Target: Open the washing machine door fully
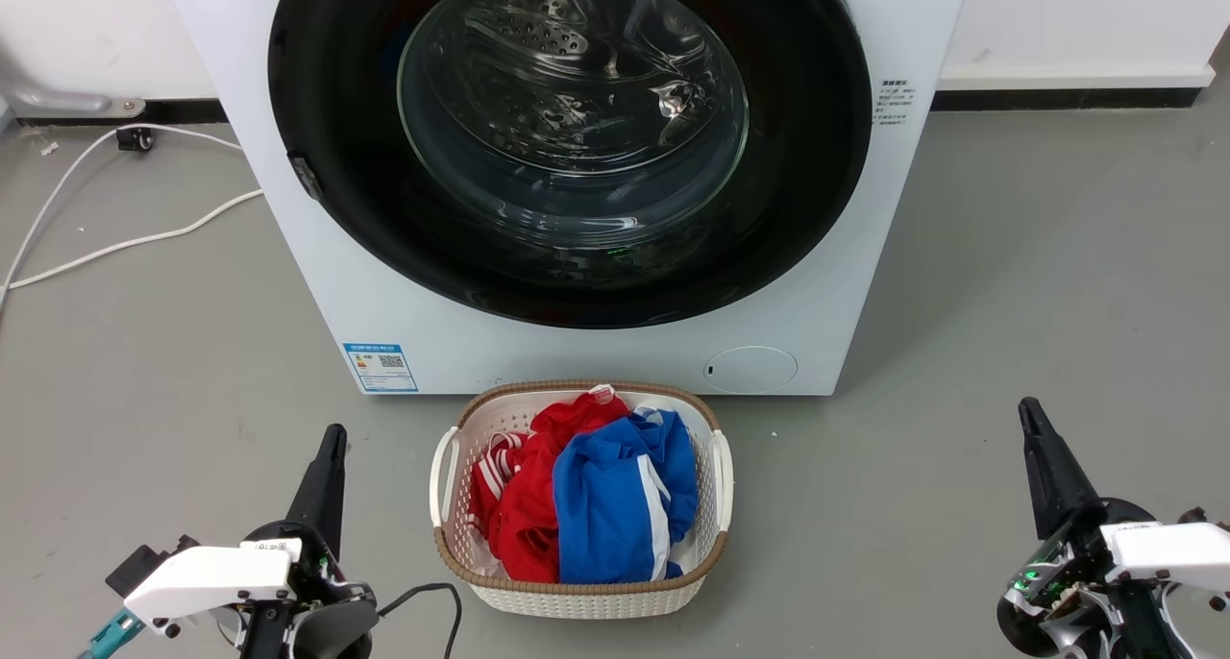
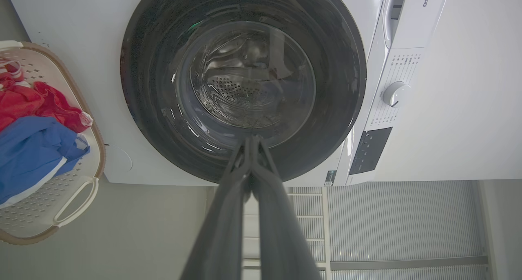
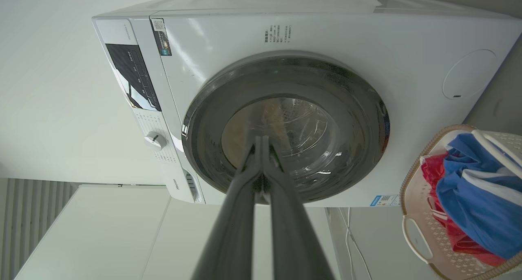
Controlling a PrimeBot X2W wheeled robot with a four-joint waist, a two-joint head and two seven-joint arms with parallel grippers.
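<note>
The washing machine door [image 1: 807,159] is a wide glossy black ring around a clear bulging glass bowl, lying flush against the white machine front [image 1: 288,284]. A small dark latch tab [image 1: 306,177] sits on its left rim. The same washing machine door [image 2: 151,121] faces the left wrist camera, and the washing machine door [image 3: 359,121] faces the right wrist camera too. My left gripper [image 1: 333,435] is low at the left, shut and holding nothing, well short of the machine. My right gripper [image 1: 1028,409] is low at the right, also shut and holding nothing.
A white woven basket [image 1: 452,467] with red and blue clothes stands on the grey floor right in front of the machine, between my arms. White cables [image 1: 125,241] trail across the floor at the left. A wall [image 1: 1076,15] runs behind the machine.
</note>
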